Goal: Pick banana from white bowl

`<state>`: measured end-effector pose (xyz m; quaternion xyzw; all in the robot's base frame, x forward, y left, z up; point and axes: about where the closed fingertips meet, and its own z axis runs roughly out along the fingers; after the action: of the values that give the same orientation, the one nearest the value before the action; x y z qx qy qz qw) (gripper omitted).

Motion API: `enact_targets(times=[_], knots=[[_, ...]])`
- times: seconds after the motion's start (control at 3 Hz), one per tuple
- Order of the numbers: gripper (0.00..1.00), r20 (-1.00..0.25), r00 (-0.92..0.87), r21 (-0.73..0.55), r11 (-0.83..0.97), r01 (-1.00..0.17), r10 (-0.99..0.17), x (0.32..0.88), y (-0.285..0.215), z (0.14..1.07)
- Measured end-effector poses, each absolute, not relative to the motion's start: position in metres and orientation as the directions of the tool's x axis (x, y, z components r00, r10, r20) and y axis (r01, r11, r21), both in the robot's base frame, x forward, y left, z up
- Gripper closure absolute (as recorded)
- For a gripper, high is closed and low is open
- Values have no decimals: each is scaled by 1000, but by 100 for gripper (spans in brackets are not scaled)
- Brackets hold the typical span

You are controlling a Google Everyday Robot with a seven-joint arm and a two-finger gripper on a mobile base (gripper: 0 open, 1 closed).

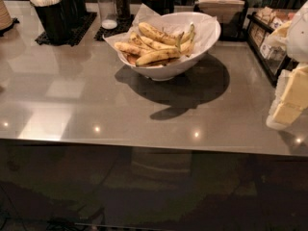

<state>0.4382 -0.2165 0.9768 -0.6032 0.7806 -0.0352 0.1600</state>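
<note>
The white bowl (202,52) stands on the grey counter at the back centre, tilted rim low toward the front, lined with crinkled white paper. Several ripe yellow bananas with brown speckles lie in it; the front banana (156,57) lies across the low side, others (154,32) are stacked behind it. My gripper (288,102), pale yellow below a white arm part (299,32), is at the right edge of the view, well to the right of the bowl and apart from it. It holds nothing that I can see.
Black cups with white utensils (48,11) stand on a black mat at the back left. Two shakers (108,6) stand behind the bowl. A napkin holder (221,6) and a black rack (264,40) are at the back right. The counter's front edge (144,143) runs across.
</note>
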Motion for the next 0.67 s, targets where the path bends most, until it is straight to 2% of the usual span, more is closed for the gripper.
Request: enact_targets(times=[0.67], knots=[[0,-233,-167,-261,227,-938,-958,454,-202,980]])
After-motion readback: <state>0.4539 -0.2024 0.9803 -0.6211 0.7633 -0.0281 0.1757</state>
